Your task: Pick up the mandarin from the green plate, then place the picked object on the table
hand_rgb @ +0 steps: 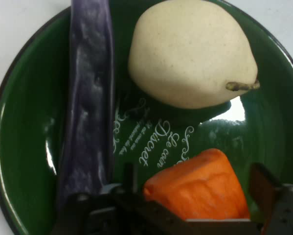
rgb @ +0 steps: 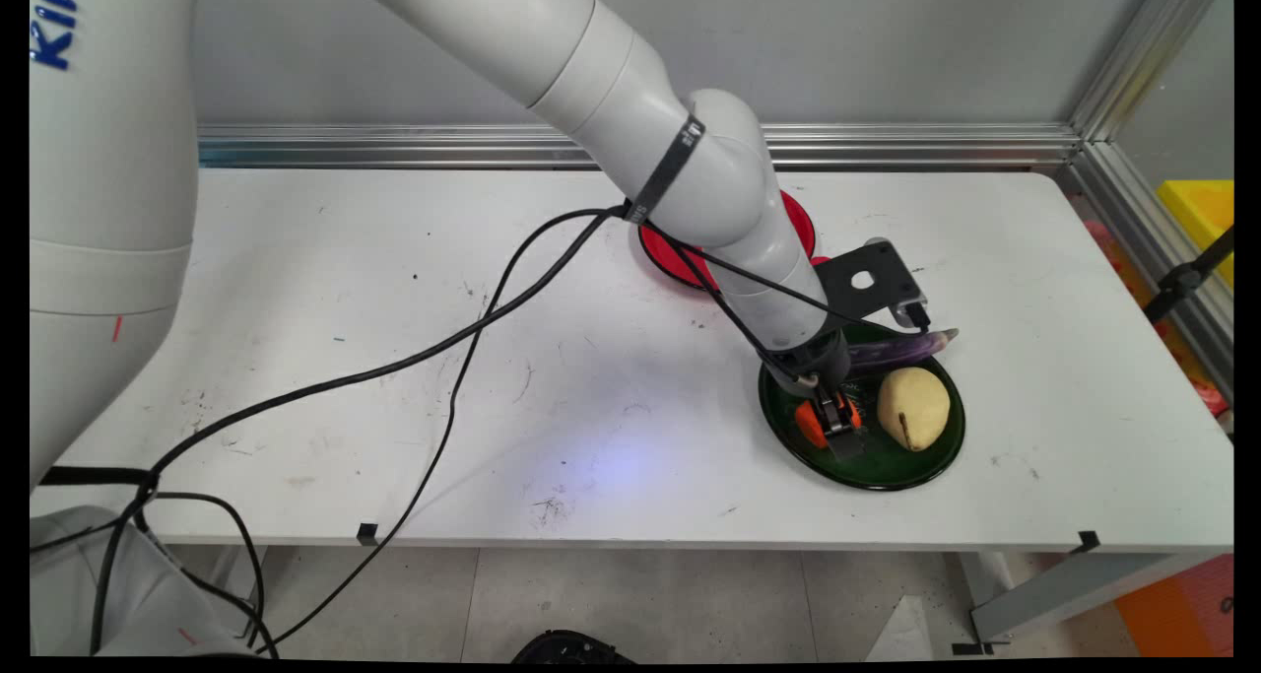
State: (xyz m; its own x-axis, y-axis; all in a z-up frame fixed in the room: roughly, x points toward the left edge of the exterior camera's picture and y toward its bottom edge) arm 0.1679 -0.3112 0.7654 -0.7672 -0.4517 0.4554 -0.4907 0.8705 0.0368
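Your gripper (rgb: 835, 425) is down inside the green plate (rgb: 921, 466), fingers (hand_rgb: 263, 183) set on either side of the orange carrot piece (hand_rgb: 197, 188) — they look closed against it, grasping it. In the hand view the carrot piece fills the gap between the two fingers; it sits on the plate's left part in the main view. Just beside it lies the pale pear (rgb: 914, 407), stem toward the near edge, not touching the carrot. A long purple eggplant (rgb: 901, 350) lies along the plate's far rim, its tip sticking out past the edge. Behind your arm a red plate (rgb: 800, 222) sits on the white table (rgb: 394, 289) — mostly hidden.
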